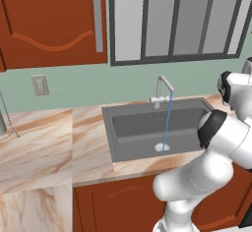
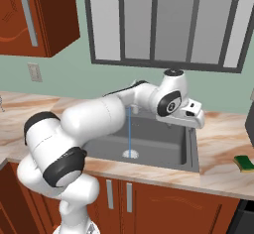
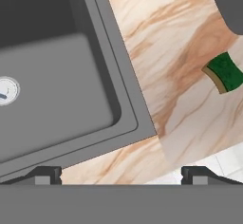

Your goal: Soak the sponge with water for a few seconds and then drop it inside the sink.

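Observation:
The sponge (image 2: 244, 162), green over a yellow layer, lies on the marble counter to the right of the sink (image 2: 194, 149). In the hand view the sponge (image 3: 224, 72) sits at the upper right, well away from the sink (image 3: 127, 76) and its silver drain (image 3: 7, 90). My gripper (image 2: 192, 121) hangs over the basin's right rim, between the basin and the sponge. In the hand view the gripper (image 3: 121, 175) is open, its fingertips (image 3: 47, 174) wide apart with nothing between them. Water (image 1: 167, 118) runs in a thin blue stream from the faucet (image 1: 162, 86) down to the drain.
A dark object (image 2: 249, 119) stands on the counter at the far right, just beyond the sponge. The counter's front edge (image 3: 190, 152) lies close below the sponge. Wood cupboards (image 1: 49, 19) hang at the upper left, with a wall socket (image 1: 40, 85) beneath them.

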Available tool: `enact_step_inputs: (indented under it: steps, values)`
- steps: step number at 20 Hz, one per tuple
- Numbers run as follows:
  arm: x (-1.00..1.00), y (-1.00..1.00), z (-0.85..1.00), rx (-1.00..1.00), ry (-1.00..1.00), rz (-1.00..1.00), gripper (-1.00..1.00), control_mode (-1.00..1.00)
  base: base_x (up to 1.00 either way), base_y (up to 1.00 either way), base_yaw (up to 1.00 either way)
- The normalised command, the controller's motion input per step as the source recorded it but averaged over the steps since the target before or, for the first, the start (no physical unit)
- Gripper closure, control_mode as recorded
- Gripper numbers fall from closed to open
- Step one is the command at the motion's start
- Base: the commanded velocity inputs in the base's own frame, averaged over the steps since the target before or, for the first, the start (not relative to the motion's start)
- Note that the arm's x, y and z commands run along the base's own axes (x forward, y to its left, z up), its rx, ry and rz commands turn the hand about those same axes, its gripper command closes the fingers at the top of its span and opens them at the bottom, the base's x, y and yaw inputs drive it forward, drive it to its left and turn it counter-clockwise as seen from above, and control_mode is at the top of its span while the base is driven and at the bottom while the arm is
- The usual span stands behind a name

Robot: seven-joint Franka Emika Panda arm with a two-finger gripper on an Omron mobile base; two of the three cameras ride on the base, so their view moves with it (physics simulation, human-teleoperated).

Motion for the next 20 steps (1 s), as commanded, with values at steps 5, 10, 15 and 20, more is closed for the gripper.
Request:
enact_step_inputs:
  steps: [5, 10, 15, 20]
  values:
    - [0.00, -0.05, -0.29, 0.00, 0.00, 0.02, -1.00, -1.00, 0.00, 0.00, 0.00]
    - [0.00, -0.03, -0.21, 0.00, 0.00, 0.01, -1.00, -1.00, 0.00, 0.00, 0.00]
    - [0.00, -0.13, -0.07, 0.00, 0.00, 0.01, -1.00, -1.00, 0.00, 0.00, 0.00]
    - [0.00, -0.22, -0.02, 0.00, -0.02, 0.04, -1.00, -1.00, 0.00, 0.00, 0.00]
